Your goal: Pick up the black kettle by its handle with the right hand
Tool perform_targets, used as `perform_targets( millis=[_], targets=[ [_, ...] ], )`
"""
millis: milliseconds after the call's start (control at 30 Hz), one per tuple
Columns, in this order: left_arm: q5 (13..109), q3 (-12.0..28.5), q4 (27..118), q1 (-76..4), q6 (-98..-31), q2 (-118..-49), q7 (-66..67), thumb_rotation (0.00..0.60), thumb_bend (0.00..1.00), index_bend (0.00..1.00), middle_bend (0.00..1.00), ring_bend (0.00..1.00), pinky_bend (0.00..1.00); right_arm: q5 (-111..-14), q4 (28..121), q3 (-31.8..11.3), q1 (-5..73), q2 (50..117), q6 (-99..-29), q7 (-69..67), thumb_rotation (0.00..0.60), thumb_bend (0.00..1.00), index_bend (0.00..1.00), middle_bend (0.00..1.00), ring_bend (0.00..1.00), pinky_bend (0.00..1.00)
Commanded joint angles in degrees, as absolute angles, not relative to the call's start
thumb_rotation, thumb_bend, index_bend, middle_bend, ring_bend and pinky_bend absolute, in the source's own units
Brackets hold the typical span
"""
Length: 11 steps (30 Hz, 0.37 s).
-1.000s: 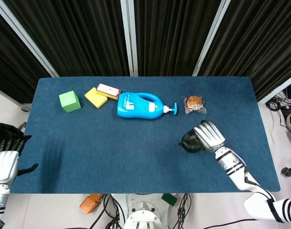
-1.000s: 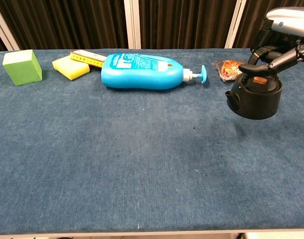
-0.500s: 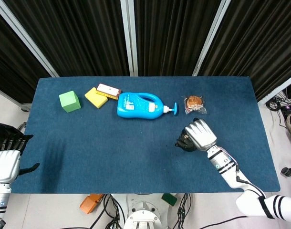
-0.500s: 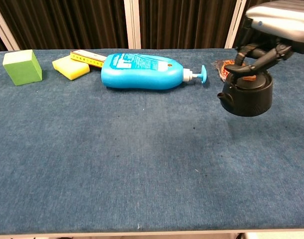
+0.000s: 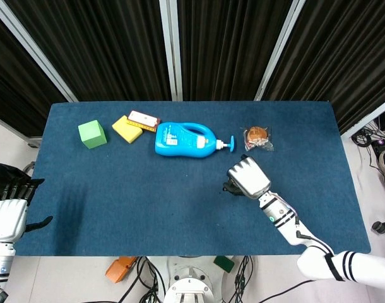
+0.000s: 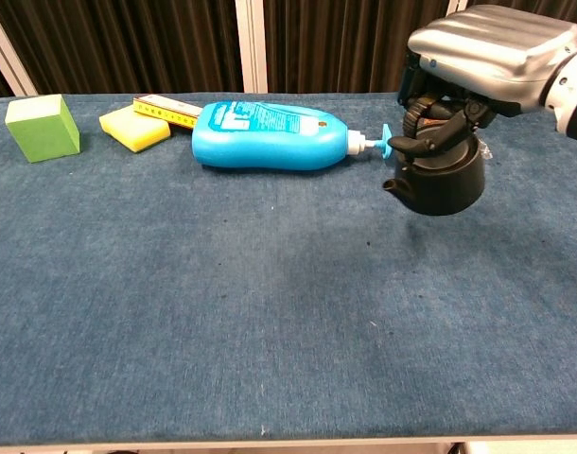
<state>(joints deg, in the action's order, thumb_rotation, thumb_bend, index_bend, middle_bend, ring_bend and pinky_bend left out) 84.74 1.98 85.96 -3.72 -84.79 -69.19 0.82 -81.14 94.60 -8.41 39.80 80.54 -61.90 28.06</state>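
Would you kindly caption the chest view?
Right hand holds the black kettle above the blue table, near the soap bottle.

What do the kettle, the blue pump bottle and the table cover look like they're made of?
Kettle: black with a dull sheen, probably coated metal or cast iron, though plastic is possible. Blue pump bottle: glossy moulded plastic, with soft highlights and a printed label. Table cover: blue, matte and fuzzy like felt or short-pile carpet, with fibre texture visible up close.

Place: a robot lab or test cell.
Backdrop: black curtains (image 5: 224,44) hung between metal posts (image 5: 170,50).
Work surface: blue-carpeted table (image 5: 117,189).
Floor: loose cables (image 5: 148,278) beneath the table.
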Motion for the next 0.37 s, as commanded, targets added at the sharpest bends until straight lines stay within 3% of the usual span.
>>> perform_targets(
  millis=[33,367],
  targets=[
    [84.72,1.98,85.94,-3.73,-84.76,-69.19,0.81,0.6,0.02,0.17,0.16,0.09,0.0,-81.21,94.48,-8.5,39.87,80.7,-62.02,27.83,0.477,0.49,1.0,1.0,1.0,0.63],
    [84.76,2.02,86.01,-3.99,-84.54,-69.19,0.95,0.6,0.02,0.17,0.16,0.09,0.0,-81.37,93.93,-8.51,39.91,81.16,-62.4,26.79,0.479,0.49,1.0,1.0,1.0,0.63]
  ],
)
